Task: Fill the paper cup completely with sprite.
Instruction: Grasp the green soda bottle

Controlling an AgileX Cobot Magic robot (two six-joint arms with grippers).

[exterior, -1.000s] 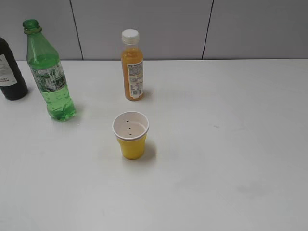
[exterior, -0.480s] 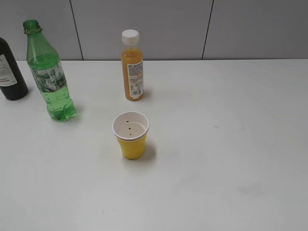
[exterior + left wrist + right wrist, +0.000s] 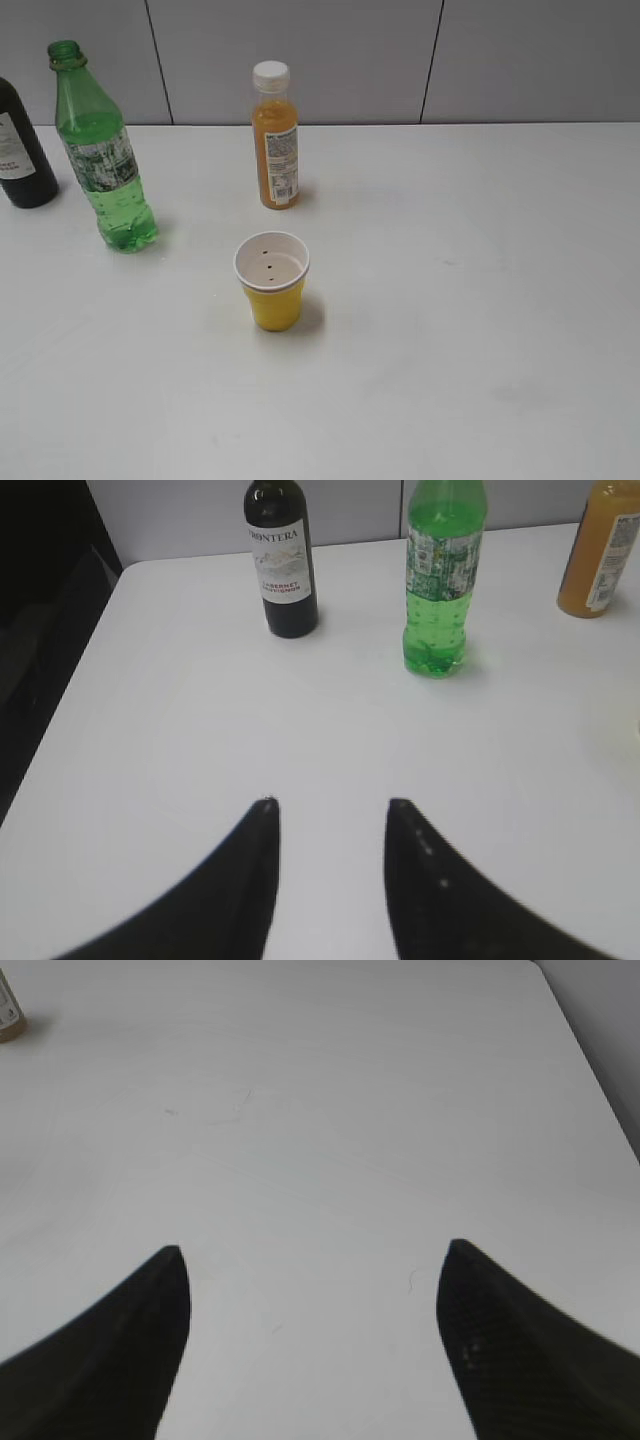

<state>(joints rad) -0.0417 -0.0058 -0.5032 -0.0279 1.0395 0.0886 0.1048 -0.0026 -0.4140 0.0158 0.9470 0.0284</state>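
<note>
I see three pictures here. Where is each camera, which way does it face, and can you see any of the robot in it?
Exterior view: raised, slanting down at the paper cup and sprite; no robot.
Left wrist view: on the left arm, looking forward past the left gripper at the sprite.
Right wrist view: on the right arm, over bare table; right gripper wide open.
Exterior and left share the sprite.
</note>
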